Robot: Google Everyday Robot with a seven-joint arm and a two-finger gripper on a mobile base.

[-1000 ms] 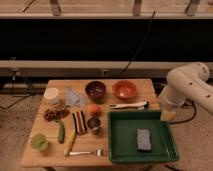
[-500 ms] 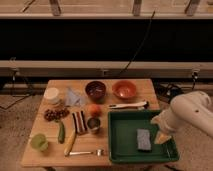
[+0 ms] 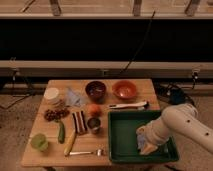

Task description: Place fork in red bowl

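Pincer [image 3: 146,144] has dropped over green tray [image 3: 122,134]; fork [image 3: 86,152] hugs table [image 3: 54,158] edge.

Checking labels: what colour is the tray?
Tray: dark green, camera view; gripper hangs over it.

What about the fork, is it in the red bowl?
No, the fork lies by the table's front edge; the pincer is over the green tray.

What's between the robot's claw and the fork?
In the camera view, the gripper hangs over the green tray; between it and the fork lie only the tray's floor, its rim and bare tabletop.
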